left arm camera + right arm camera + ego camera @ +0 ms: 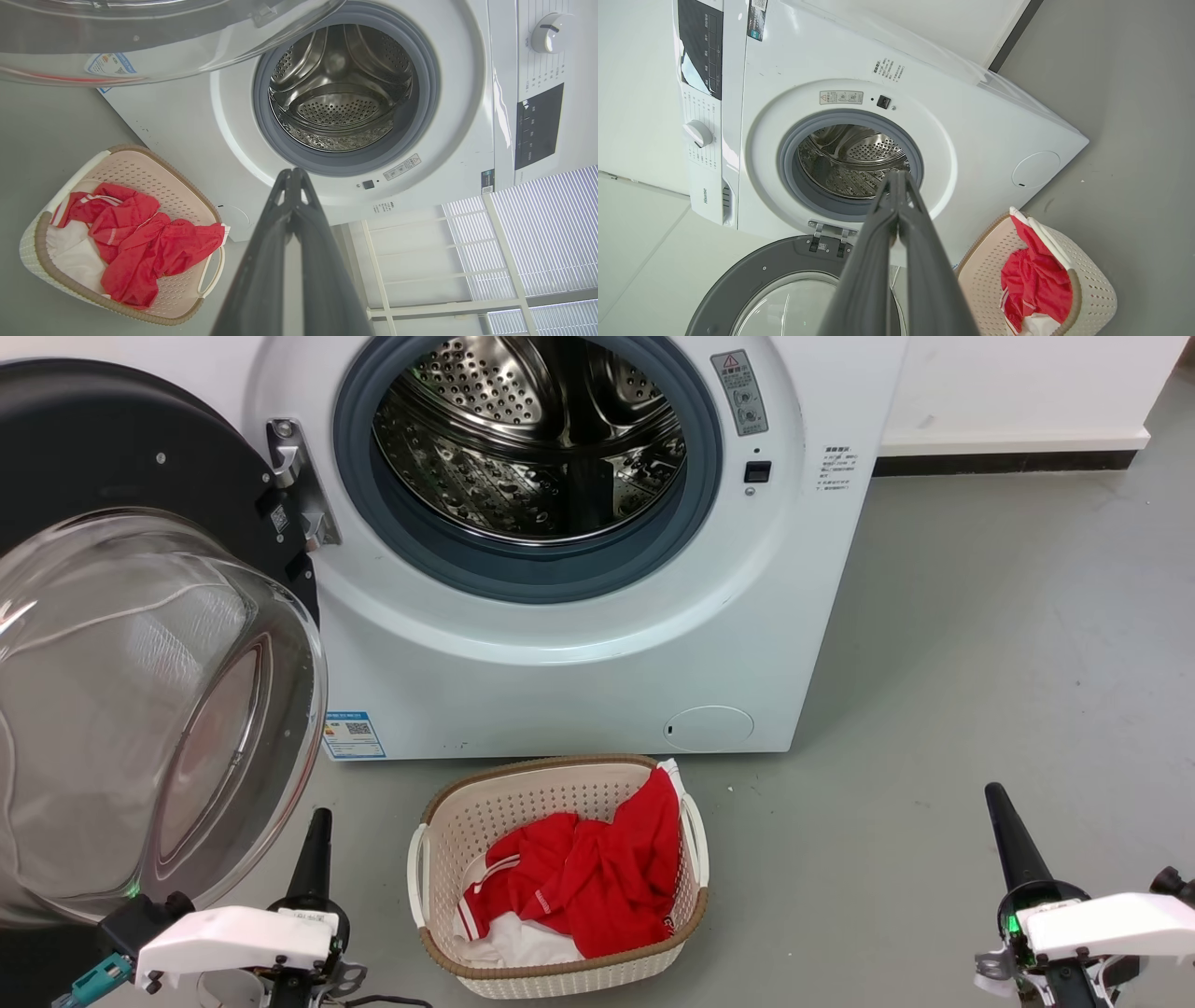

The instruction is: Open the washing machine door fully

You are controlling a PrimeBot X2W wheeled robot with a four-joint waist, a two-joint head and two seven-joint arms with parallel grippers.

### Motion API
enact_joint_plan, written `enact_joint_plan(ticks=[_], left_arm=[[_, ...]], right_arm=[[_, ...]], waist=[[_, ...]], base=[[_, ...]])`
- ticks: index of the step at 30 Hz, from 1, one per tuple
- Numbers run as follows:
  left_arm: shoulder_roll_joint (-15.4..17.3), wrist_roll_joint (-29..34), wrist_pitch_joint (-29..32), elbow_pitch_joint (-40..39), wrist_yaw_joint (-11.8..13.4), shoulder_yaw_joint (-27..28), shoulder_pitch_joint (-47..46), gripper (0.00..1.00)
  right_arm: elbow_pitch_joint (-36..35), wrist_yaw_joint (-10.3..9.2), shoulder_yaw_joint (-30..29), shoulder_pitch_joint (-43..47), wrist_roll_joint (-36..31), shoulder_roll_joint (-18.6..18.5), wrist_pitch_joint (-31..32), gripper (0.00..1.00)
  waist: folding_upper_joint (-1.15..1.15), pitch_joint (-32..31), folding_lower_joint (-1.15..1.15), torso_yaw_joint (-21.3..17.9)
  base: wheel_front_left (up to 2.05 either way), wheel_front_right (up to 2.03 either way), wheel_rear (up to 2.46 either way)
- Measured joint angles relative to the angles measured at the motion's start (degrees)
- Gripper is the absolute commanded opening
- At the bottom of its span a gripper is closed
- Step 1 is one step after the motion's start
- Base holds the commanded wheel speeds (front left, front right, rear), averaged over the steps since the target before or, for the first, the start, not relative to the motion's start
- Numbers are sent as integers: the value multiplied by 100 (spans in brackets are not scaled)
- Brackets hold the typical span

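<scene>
Round black-rimmed glass washing machine door (140,644) hanging wide open, left | left gripper (320,821), right gripper (997,800) clenching fingers on nothing | task looking complete

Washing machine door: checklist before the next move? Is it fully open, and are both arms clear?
1. Washing machine door swung off the opening: ok. It stands at the machine's left and the drum is fully exposed.
2. Door at its hinge stop: cannot tell.
3. Left gripper clear of the door: cannot tell. It is shut and empty, close beside the glass.
4. Right gripper clear: ok. It is shut and empty, far to the right.
5. Basket out of the door's path: ok. It sits on the floor, apart from the door.
</scene>
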Motion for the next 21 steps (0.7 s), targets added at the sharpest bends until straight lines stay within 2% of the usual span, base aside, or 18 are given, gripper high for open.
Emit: enact_joint_plan(ticks=[21], left_arm=[[-45,-1079,269,1,-94,89,-100,0]], right_arm=[[157,-1,-65,-183,1083,0,213,0]], waist=[[0,14,0,-4]], base=[[0,0,0]])
